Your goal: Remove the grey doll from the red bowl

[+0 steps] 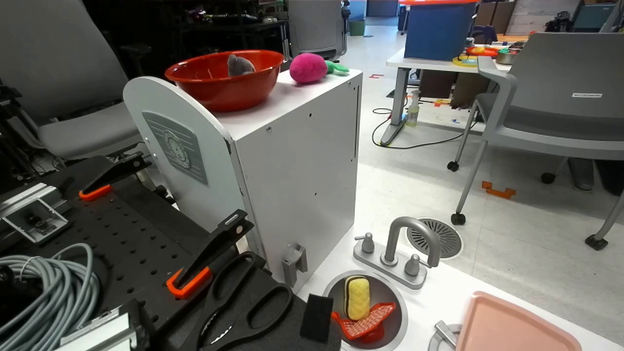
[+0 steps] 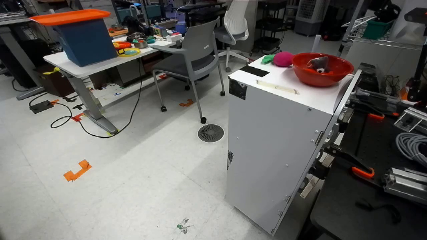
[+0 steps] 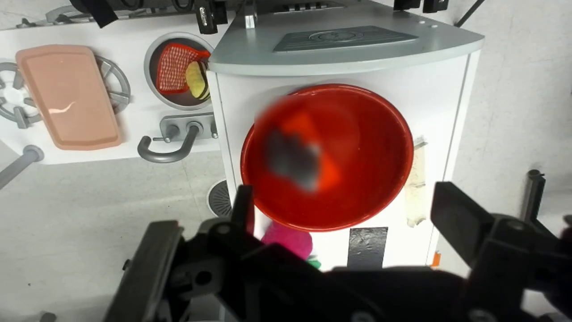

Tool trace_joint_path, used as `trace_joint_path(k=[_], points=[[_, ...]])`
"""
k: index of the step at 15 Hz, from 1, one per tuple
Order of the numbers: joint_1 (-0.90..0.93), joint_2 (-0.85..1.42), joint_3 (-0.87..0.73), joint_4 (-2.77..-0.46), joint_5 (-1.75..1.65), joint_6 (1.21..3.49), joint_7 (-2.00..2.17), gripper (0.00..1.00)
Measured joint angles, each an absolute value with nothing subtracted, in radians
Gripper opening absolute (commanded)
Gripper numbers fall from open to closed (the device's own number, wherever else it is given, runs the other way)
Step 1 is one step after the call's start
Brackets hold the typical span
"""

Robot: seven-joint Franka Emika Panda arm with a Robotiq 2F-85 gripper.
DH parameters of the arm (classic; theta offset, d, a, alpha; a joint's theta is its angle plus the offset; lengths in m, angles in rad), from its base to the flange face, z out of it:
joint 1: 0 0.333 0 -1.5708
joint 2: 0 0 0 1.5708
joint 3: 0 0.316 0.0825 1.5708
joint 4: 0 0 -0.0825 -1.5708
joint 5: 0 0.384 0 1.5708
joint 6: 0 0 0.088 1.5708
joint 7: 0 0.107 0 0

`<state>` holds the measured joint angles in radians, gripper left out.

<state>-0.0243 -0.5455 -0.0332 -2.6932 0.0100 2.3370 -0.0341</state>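
In the wrist view the gripper (image 3: 345, 203) juts in from the near edge, its jaws spread wide, with a broad gap from tip to tip. The left finger (image 3: 244, 203) shows as a narrow dark strip, backed by jointed black links (image 3: 210, 268) and, farther left, a slanting grey side piece (image 3: 154, 250). The right finger (image 3: 460, 221) shows a blockier, square-ended face, with a round bolt (image 3: 516, 225) just to its right. Both tips point to the far side and stand roughly level with each other. Between the finger bases the dark palm (image 3: 393, 286) curves across the near side, its details hard to make out.
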Motion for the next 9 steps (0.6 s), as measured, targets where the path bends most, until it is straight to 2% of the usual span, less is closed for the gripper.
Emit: trace_joint_path(k=[6,9], points=[[-0.031,-0.554,-0.048,-2.686,0.026,2.316,-0.027,1.00],[-0.049,-0.551,-0.051,-2.667,0.024,2.230,-0.027,1.00]])
